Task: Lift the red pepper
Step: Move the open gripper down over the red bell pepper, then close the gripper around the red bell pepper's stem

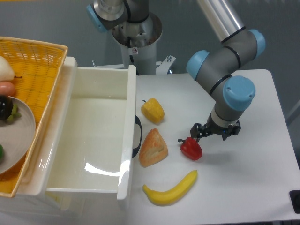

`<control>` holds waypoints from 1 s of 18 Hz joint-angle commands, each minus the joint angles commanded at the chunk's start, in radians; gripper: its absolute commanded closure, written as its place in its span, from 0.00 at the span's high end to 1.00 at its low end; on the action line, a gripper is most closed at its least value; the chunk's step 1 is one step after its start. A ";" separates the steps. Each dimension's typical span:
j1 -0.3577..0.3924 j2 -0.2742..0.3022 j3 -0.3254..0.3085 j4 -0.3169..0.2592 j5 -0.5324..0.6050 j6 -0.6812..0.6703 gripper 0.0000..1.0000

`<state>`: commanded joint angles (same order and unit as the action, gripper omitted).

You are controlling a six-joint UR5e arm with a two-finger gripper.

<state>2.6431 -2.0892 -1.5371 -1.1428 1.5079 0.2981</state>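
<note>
The red pepper [191, 148] is small and glossy with a short dark stem pointing left. It lies on the white table [253, 164] right of the middle. My gripper [214, 132] hangs from the arm's wrist just above and to the right of the pepper. Its two dark fingers stand apart, and the pepper is not between them. The left finger [196, 131] is close over the pepper's top edge. The gripper looks open and empty.
A yellow pepper [153, 110], an orange-tan wedge of bread [153, 148] and a banana [170, 189] lie left of the red pepper. A white open bin [129, 122] with a dark handle stands at the left, and a yellow basket [33, 65] with a plate beyond it.
</note>
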 joint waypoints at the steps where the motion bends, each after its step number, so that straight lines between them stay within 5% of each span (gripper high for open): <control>1: -0.005 -0.005 0.000 0.000 0.000 -0.046 1.00; 10: -0.037 -0.032 0.000 0.000 0.000 -0.278 1.00; 18: -0.052 -0.058 -0.002 0.002 0.014 -0.317 1.00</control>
<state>2.5909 -2.1475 -1.5386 -1.1413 1.5217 -0.0184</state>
